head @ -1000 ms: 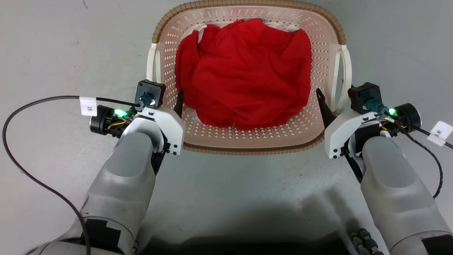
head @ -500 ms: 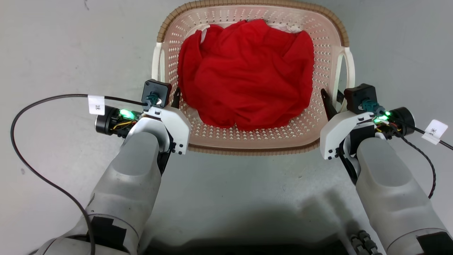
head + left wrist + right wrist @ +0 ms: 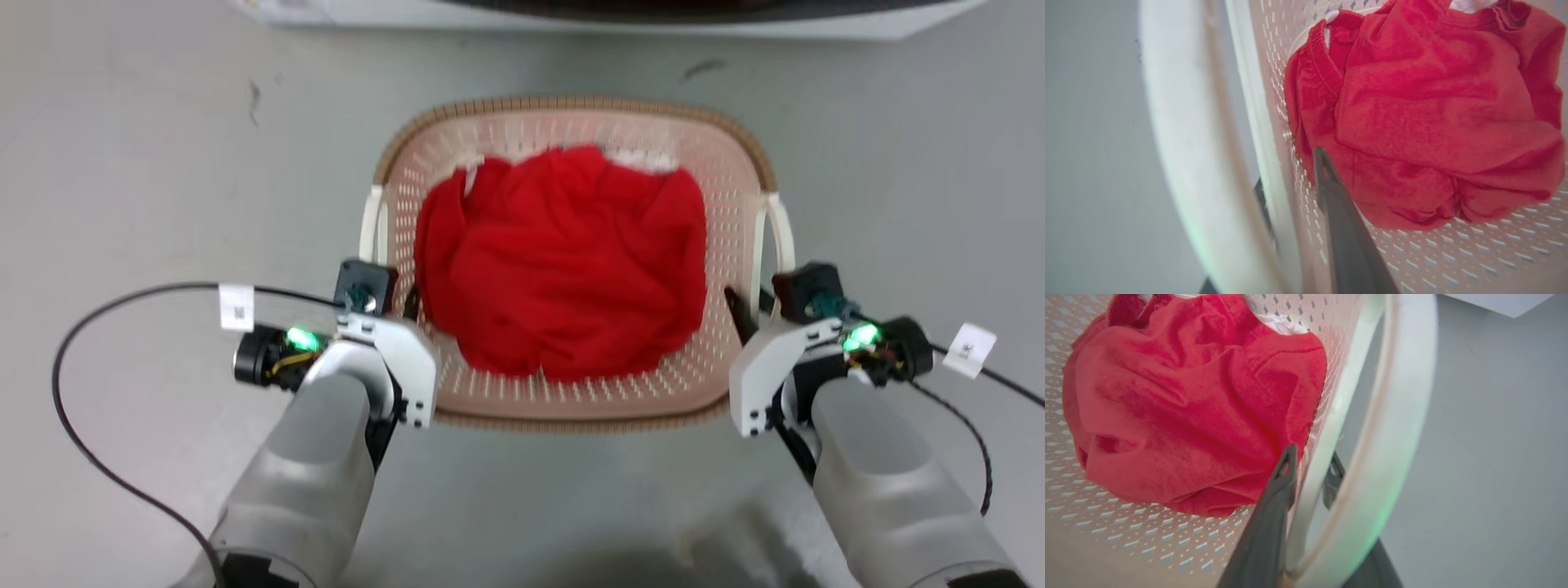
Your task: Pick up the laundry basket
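Left gripper (image 3: 406,300) and right gripper (image 3: 747,300) have closed in. Each now clamps the laundry basket (image 3: 571,104) side wall beside a handle. Basket sits between arms; camera shifted, lift likely starting.

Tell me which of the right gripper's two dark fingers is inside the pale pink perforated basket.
The finger beside the red cloth; the other sits outside the basket wall, in the white handle gap.

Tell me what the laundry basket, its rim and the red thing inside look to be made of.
The laundry basket: matte pale pink moulded plastic, by its regular punched holes. Its rim: brown, woven-look ribbing, probably plastic, possibly real weave. The red garment: soft knit fabric, likely cotton, with stitched ribbed hem and creases.
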Controlling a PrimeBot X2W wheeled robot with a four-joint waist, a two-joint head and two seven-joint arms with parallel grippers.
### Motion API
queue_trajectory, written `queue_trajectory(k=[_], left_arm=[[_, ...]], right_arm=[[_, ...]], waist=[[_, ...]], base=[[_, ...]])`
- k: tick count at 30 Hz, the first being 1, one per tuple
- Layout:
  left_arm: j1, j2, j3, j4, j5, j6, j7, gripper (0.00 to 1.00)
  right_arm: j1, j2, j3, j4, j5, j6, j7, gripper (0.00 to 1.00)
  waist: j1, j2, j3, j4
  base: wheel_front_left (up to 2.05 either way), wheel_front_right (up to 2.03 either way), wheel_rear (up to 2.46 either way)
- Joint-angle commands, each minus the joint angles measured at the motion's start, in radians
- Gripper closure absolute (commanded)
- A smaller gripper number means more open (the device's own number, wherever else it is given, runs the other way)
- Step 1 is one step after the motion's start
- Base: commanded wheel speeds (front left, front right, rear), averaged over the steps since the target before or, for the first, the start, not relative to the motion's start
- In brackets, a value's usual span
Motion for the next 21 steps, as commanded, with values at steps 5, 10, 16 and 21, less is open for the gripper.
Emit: queue_trajectory(k=[5, 10, 16, 21], left_arm=[[0.079, 0.024, -0.015, 0.009, -0.012, -0.015, 0.033, 1.00], [0.148, 0.024, -0.034, 0.010, -0.020, -0.024, 0.061, 1.00], [0.229, 0.024, -0.048, 0.011, -0.038, -0.030, 0.098, 1.00], [0.290, 0.023, -0.059, 0.010, -0.057, -0.033, 0.134, 1.00]], right_arm=[[0.052, -0.029, 0.023, 0.061, 0.025, -0.001, -0.001, 1.00], [0.097, -0.030, 0.057, 0.088, 0.062, -0.001, 0.017, 1.00], [0.156, -0.030, 0.114, 0.099, 0.103, -0.001, 0.052, 1.00], [0.219, -0.030, 0.199, 0.103, 0.171, -0.001, 0.109, 1.00]], waist=[[0.0000, 0.0001, -0.173, 0.014], [0.0000, 0.0001, -0.281, 0.016], [0.0000, 0.0001, -0.389, 0.017], [0.0000, 0.0001, -0.480, 0.014]], base=[[0.00, 0.00, 0.00], [0.00, 0.00, 0.00], [0.00, 0.00, 0.00], [0.00, 0.00, 0.00]])
